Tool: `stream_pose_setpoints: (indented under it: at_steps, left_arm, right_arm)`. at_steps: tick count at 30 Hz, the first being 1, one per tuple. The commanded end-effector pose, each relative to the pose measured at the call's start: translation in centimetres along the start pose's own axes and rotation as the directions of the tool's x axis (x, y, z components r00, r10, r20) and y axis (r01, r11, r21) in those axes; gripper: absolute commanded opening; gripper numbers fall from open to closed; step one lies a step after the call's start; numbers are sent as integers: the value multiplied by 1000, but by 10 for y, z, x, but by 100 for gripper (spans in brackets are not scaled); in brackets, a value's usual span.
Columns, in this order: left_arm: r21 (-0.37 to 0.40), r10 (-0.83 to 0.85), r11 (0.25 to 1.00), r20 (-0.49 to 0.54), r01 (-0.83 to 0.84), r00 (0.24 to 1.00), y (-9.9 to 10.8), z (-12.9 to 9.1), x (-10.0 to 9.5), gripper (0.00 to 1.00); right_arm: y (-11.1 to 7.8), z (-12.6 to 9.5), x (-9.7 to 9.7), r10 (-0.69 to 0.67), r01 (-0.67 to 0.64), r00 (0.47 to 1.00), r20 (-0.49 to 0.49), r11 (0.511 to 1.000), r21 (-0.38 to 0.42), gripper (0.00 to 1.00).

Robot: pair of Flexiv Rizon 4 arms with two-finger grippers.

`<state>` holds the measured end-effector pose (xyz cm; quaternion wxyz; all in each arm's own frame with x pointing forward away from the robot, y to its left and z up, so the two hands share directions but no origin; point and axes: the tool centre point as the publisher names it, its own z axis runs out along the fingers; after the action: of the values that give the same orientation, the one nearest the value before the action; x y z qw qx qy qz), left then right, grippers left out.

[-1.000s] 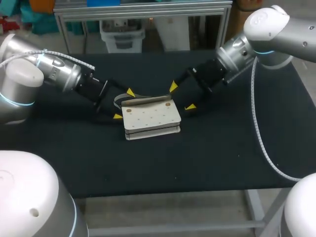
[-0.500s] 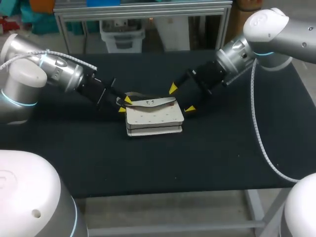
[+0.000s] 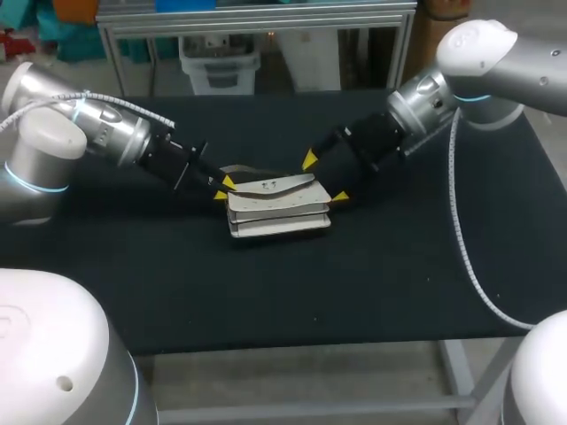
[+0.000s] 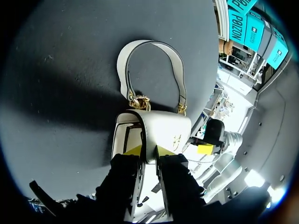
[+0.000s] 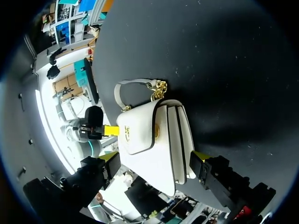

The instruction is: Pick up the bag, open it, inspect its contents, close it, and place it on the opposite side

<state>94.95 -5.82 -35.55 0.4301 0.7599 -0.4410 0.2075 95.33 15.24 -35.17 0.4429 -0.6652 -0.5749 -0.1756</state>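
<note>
While the white handbag (image 3: 279, 217) lies at the head view's centre, the left gripper (image 3: 224, 188) pinches its flap (image 3: 273, 185) and the right gripper (image 3: 325, 177), fingers spread, straddles its far end. Closing seems to be the step in hand; next, the flap needs pressing down shut.

"POIZON" readable on the teal boxes, emblem (image 4: 178, 138) on bag (image 3: 279, 212) flap illegible

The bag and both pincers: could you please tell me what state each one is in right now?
Bag: lying on the table, partly open.
Flap: lifted a little off the body.
Handle: flat on the table.
Left pincer: shut on the flap's edge.
Right pincer: open, straddling the bag's other end.
</note>
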Motion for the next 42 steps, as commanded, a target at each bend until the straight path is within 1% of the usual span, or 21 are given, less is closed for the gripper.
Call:
stream_pose_setpoints:
  at_steps: [1, 3, 6, 12, 15, 17, 19, 22, 25, 26, 27, 34, 35, 37, 39, 40, 41, 42]
  left_arm:
    - [17, 55, 998, -10, -55, 998, 2, -1, -5, 0]
    - [30, 124, 992, -12, -124, 992, 5, 0, -6, 0]
    - [43, 224, 974, -17, -223, 974, 8, 4, -7, 0]
    - [57, 266, 963, -27, -264, 964, 6, 7, -6, 0]
    - [59, 268, 962, -29, -266, 963, 6, 8, -6, 0]
    - [59, 274, 960, -28, -272, 961, 6, 8, -7, 0]
    - [59, 277, 960, -26, -275, 961, 6, 8, -8, 0]
    - [58, 277, 960, -22, -276, 961, 6, 9, -8, 0]
    - [56, 276, 960, -22, -274, 961, 6, 9, -8, 0]
    - [57, 276, 960, -22, -274, 961, 6, 9, -9, 0]
    - [57, 276, 960, -21, -274, 961, 6, 9, -9, 0]
    - [44, 273, 961, -20, -272, 962, 3, 11, -9, 0]
    - [41, 273, 961, -19, -272, 962, 3, 11, -8, 0]
    - [36, 273, 962, -20, -272, 962, 3, 12, -8, 0]
    - [32, 272, 962, -21, -272, 962, 2, 12, -8, 0]
    - [28, 273, 962, -20, -273, 962, 2, 12, -8, 0]
    - [26, 274, 961, -19, -274, 961, 1, 13, -8, 0]
    - [23, 276, 961, -17, -275, 961, 0, 13, -8, 0]
  right_arm:
    - [-1, -8, 0, -8, 8, 1000, -6, 1000, -25, 100]
    - [0, -9, 0, -20, 20, 1000, -8, 999, -43, 100]
    - [1, -5, 0, -26, 25, 1000, -12, 999, -47, 100]
    - [4, 5, -6, -19, 18, 999, -28, 999, -46, 100]
    - [5, 8, -8, -16, 14, 999, -35, 998, -59, 95]
    - [6, 9, -9, -22, 18, 998, -54, 997, -75, 86]
    - [8, 7, -8, -30, 24, 997, -66, 995, -97, 68]
    - [8, 3, -3, -65, 54, 995, -77, 990, -132, 50]
    - [8, 4, 0, -86, 74, 993, -79, 987, -143, 49]
    - [8, 5, -1, -87, 75, 993, -79, 987, -144, 51]
    - [9, 7, -2, -89, 77, 993, -81, 987, -143, 56]
    - [13, 19, -7, -109, 96, 990, -90, 986, -135, 65]
    - [13, 20, -7, -112, 98, 989, -92, 986, -137, 63]
    - [15, 23, -8, -121, 106, 988, -100, 984, -146, 49]
    - [15, 24, -9, -133, 114, 984, -115, 981, -157, 43]
    - [16, 24, -9, -142, 121, 982, -123, 979, -161, 35]
    - [17, 24, -9, -152, 131, 980, -127, 978, -166, 21]
    - [17, 25, -9, -166, 143, 977, -130, 975, -170, 11]
